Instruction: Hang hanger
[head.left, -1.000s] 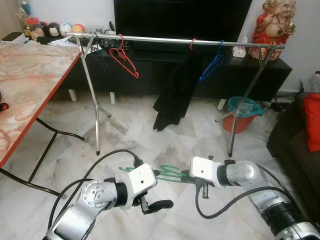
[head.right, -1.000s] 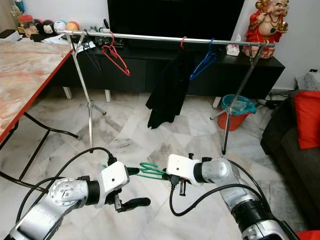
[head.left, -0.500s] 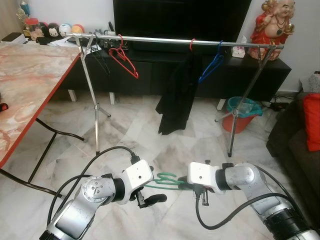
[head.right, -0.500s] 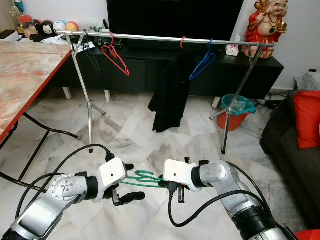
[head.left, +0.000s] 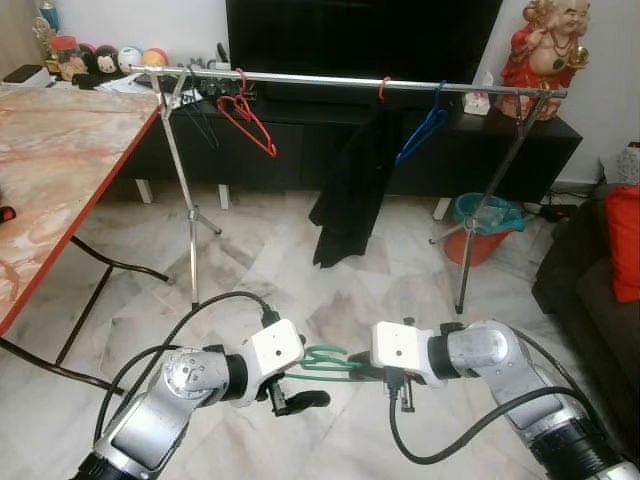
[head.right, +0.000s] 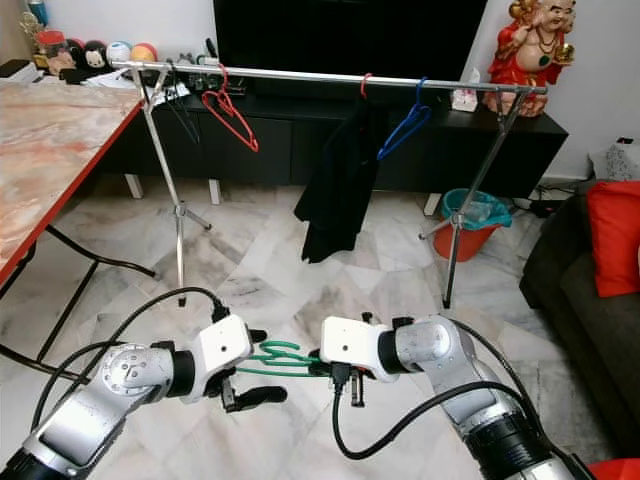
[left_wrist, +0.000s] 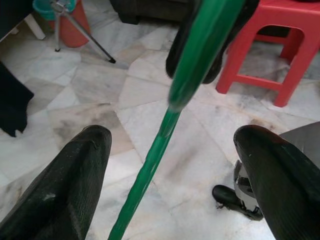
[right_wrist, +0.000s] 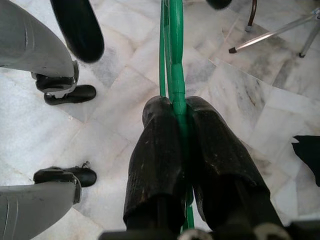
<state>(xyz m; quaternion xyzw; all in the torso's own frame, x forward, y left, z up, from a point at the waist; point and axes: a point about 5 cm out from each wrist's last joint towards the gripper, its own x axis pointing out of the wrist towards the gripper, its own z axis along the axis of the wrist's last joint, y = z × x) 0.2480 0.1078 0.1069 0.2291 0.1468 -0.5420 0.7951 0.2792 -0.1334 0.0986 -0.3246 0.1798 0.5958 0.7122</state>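
A green hanger (head.left: 325, 360) is held low over the floor between my two arms. My right gripper (right_wrist: 180, 107) is shut on its wire, both fingers pressed against it. My left gripper (left_wrist: 172, 137) is open, one finger on each side of the hanger's other end and neither touching it. Ahead stands a silver clothes rail (head.left: 350, 80). On it hang a red hanger (head.left: 252, 122), a black hanger (head.left: 203, 118), a black garment (head.left: 350, 190) and a blue hanger (head.left: 420, 135).
A marble table with a red edge (head.left: 60, 170) runs along the left. A black TV cabinet (head.left: 290, 150) stands behind the rail. An orange bucket (head.left: 482, 232) sits by the rail's right leg, and a dark sofa with a red cushion (head.left: 625, 245) is at the right.
My left gripper has come in closer around the hanger's end. Both arms have shifted a little to the left. The black garment has swung on the rail.
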